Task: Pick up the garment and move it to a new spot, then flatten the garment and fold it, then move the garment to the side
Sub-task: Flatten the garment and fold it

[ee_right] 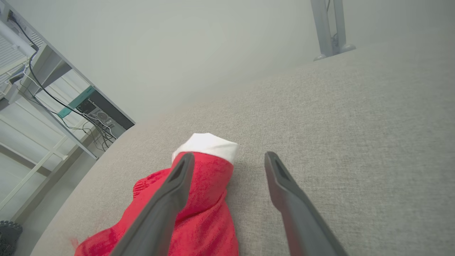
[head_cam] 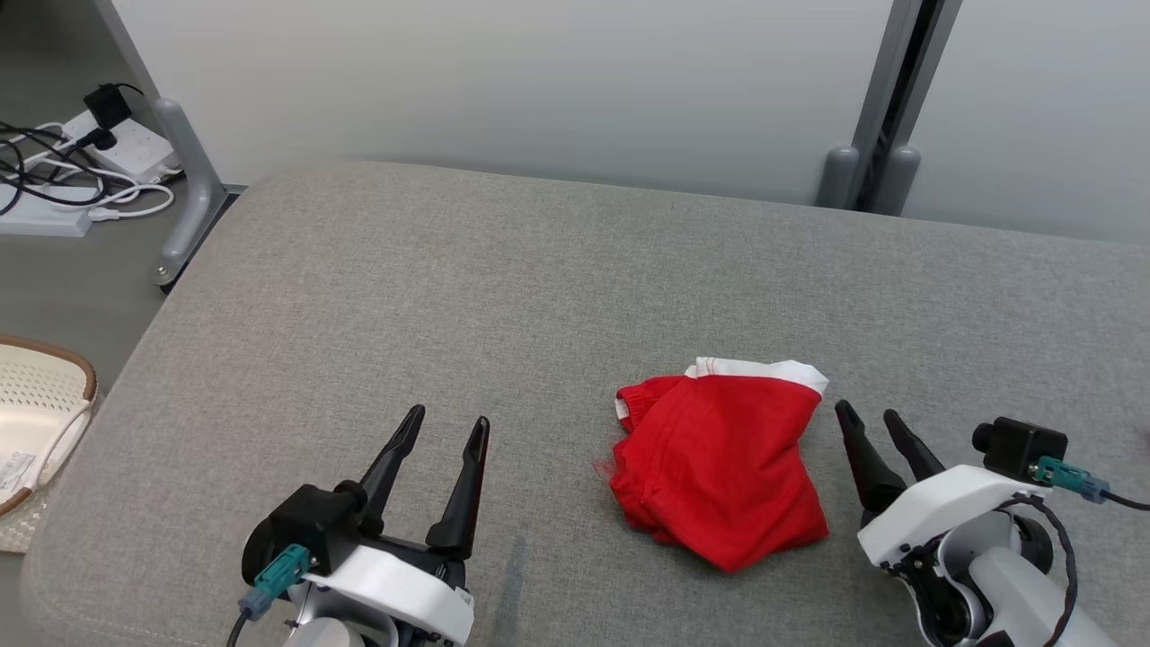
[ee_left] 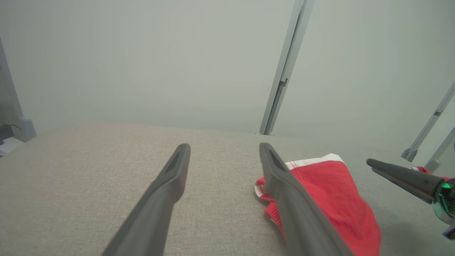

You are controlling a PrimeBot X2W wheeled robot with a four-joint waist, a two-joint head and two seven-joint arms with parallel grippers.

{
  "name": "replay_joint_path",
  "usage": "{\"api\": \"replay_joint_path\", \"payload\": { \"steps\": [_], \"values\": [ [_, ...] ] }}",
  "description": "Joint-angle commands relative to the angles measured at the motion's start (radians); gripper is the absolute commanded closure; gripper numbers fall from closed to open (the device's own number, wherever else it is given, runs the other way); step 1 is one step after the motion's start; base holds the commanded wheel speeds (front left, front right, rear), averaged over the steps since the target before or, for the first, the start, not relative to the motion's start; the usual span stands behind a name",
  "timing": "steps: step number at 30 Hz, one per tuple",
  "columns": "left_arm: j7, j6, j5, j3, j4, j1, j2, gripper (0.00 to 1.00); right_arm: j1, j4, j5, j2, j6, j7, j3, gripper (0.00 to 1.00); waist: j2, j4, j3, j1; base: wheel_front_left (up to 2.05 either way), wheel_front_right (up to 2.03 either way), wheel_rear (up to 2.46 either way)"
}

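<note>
Two dark-fingered grippers up front, left gripper [head_cam: 450, 415] and right gripper [head_cam: 866, 409], both spread apart, gripping nothing. One crumpled red cloth garment [head_cam: 719, 458] with white waistband lies between them on the grey fabric surface [head_cam: 449, 288], just beside the right one.

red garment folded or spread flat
Folded, loosely: the red garment lies as a compact bundle on the grey surface, doubled layers along its left edge, white waistband at the far end.

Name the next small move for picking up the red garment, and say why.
Probably shift the right gripper a little leftward and lower it onto the garment at its right edge. Its jaws stand open and empty just beside the crumpled cloth, while the left gripper sits farther off.
</note>
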Motion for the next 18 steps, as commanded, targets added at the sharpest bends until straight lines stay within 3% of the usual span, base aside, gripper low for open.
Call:
{"api": "replay_joint_path", "payload": {
  "steps": [1, 18],
  "values": [
    [-0.003, -0.005, 0.002, -0.001, 0.001, -0.004, 0.004, 0.00, -0.013, 0.026, 0.003, -0.014, 0.000, -0.009, 0.001, 1.00, -0.0001, 0.011, 0.005, 0.0000, 0.00, 0.00, 0.00],
    [-0.003, -0.004, -0.012, -0.020, 0.001, -0.041, 0.004, 0.00, -0.133, 0.135, 0.056, -0.018, 0.000, 0.028, 0.145, 1.00, -0.0001, 0.080, 0.070, 0.0000, 0.00, 0.00, 0.00]
  ]
}}
